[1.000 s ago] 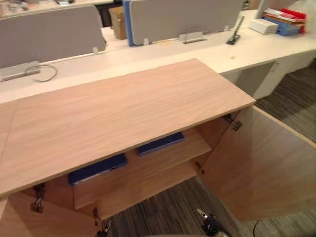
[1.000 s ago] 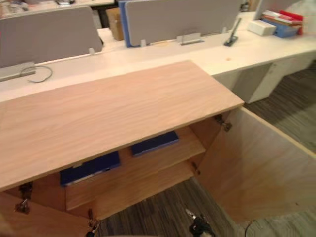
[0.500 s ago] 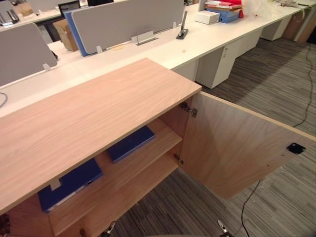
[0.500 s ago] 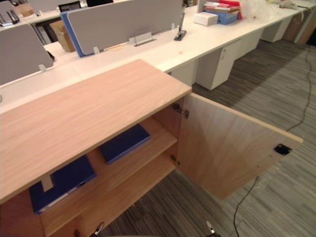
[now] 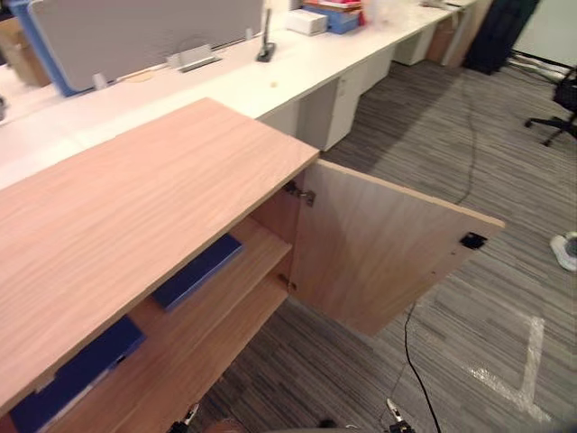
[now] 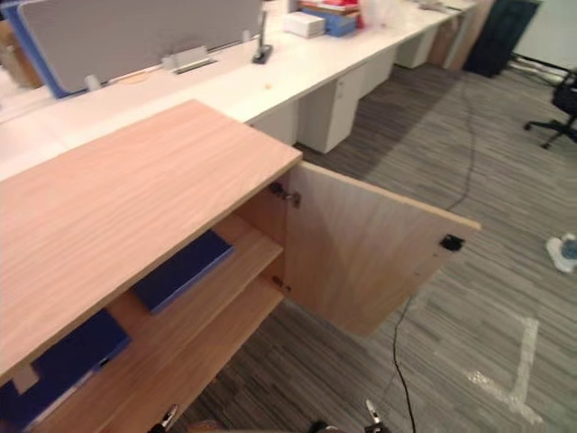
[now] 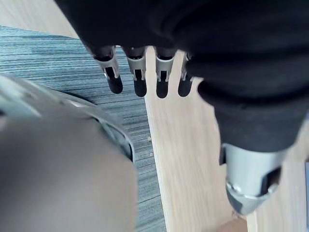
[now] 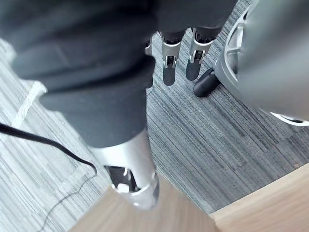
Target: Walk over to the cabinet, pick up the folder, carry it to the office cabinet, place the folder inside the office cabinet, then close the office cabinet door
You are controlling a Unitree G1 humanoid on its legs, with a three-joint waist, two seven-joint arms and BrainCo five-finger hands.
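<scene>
Cabinet door (image 5: 379, 244) wide open, carpet (image 5: 505, 162) beyond

The left hand (image 7: 193, 53) has a black ribbed cover over its back and wrist. Out from under it run silver fingers (image 7: 139, 79), each slotted down the middle and capped with a rounded matt-black tip. The thumb (image 7: 248, 181) is a stout silver barrel with dark recesses. The right hand (image 8: 96, 63) matches it. From the head, small silver tips show at five and seven o'clock.
</scene>
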